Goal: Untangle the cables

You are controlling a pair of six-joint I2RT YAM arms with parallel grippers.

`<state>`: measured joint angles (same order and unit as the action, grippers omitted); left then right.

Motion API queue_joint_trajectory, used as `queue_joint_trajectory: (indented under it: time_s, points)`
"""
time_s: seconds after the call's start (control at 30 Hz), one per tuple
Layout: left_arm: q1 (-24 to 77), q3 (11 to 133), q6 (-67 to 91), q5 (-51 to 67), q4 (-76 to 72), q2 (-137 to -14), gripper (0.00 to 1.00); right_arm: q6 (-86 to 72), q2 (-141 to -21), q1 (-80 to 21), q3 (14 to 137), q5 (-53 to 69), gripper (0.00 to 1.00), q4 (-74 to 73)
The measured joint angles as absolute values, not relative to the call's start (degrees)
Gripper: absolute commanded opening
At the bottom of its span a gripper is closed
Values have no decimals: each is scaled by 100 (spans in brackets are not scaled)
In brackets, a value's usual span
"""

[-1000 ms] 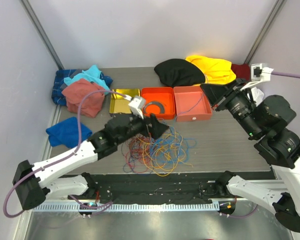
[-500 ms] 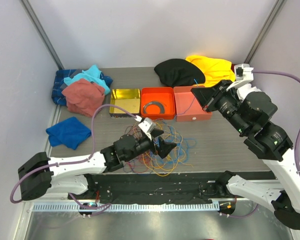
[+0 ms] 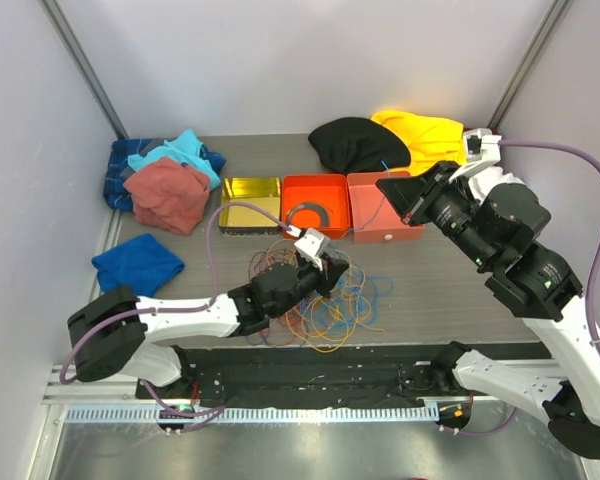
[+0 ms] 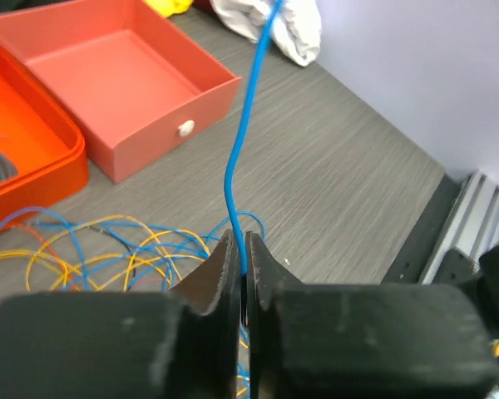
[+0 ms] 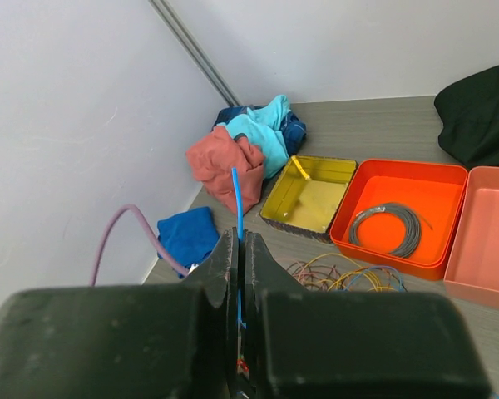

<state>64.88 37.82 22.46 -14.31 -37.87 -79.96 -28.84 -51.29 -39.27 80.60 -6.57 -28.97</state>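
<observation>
Left hand (image 4: 241, 246) and right hand (image 5: 237, 246) each pinch a blue cable (image 4: 233, 166); orange tray (image 5: 437, 195) holds grey coil (image 5: 391, 209).

You're in a robot lab test cell: plain pale walls (image 3: 300, 60) and metal corner posts (image 3: 85, 68) box in a grey bench (image 3: 450, 290). Beyond your left pincer (image 4: 241, 243) sit a row of trays (image 3: 316, 179) and cloth heaps (image 3: 165, 190), with a ribbed rail (image 3: 310, 413) behind it.

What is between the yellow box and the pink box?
The orange box, with a grey coil inside, sits between them. The top view shows it.
</observation>
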Motion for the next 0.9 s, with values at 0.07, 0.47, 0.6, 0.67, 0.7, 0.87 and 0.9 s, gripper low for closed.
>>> queue_joint_trajectory:
  time_s: [0.07, 0.47, 0.6, 0.67, 0.7, 0.87, 0.9]
  points:
    - [6488, 3800, 2202, -1691, -3656, -7902, 0, -2877, -5081, -3927, 8025, -679, 5, -2895]
    - [6429, 6117, 1382, -3002, -1332, -6611, 0, -2777, -4333, -3927, 6827, -1155, 61, -2880]
    - [6403, 7004, 1081, -3201, -926, -6571, 0, -2779, -4150, -3927, 6455, -1295, 60, -2873]
    - [6399, 7328, 932, -3273, -775, -6593, 0, -2786, -4088, -3927, 6259, -1337, 59, -2864]
    - [6399, 7470, 849, -3319, -687, -6613, 0, -2797, -4071, -3927, 6158, -1350, 59, -2847]
    - [6399, 8320, 456, -3409, -504, -6965, 0, -2818, -4176, -3927, 5841, -1358, 59, -2816]
    - [6399, 8488, 388, -3411, -497, -7059, 0, -2816, -4235, -3927, 5824, -1356, 58, -2801]
